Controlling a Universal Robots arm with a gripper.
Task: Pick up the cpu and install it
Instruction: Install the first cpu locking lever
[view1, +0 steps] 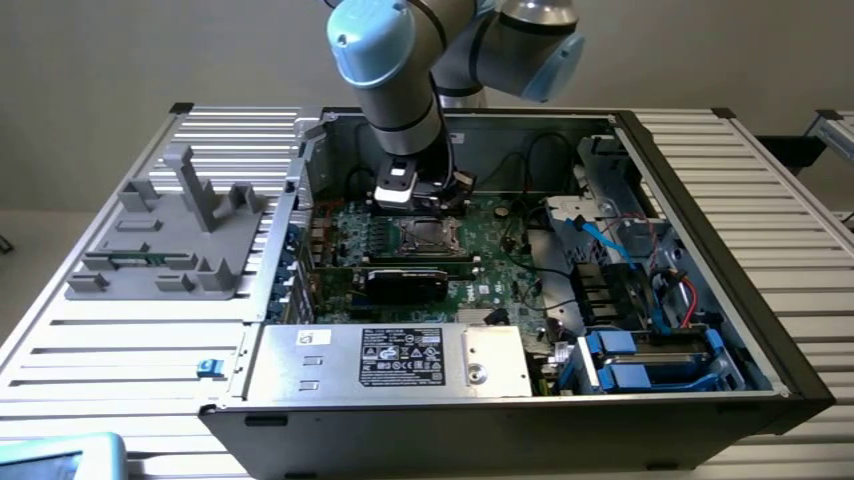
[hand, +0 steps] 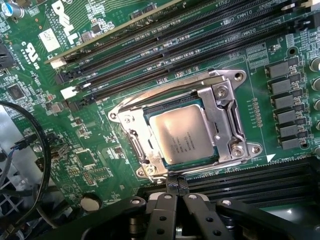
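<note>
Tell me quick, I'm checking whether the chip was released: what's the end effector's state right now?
End effector: closed, holding nothing; its tips sit at the edge of the socket, where the cpu lies.

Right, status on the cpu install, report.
Gripper shut, empty, beside the socket. Shiny silver square cpu sits in metal-framed socket. Nothing blocking.

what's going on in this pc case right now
A robot arm is reaching into an open computer case, over the motherboard. The cpu already lies inside the socket frame, silver top up. The gripper sits just beside the socket's edge with its fingers shut together and holds nothing.
</note>
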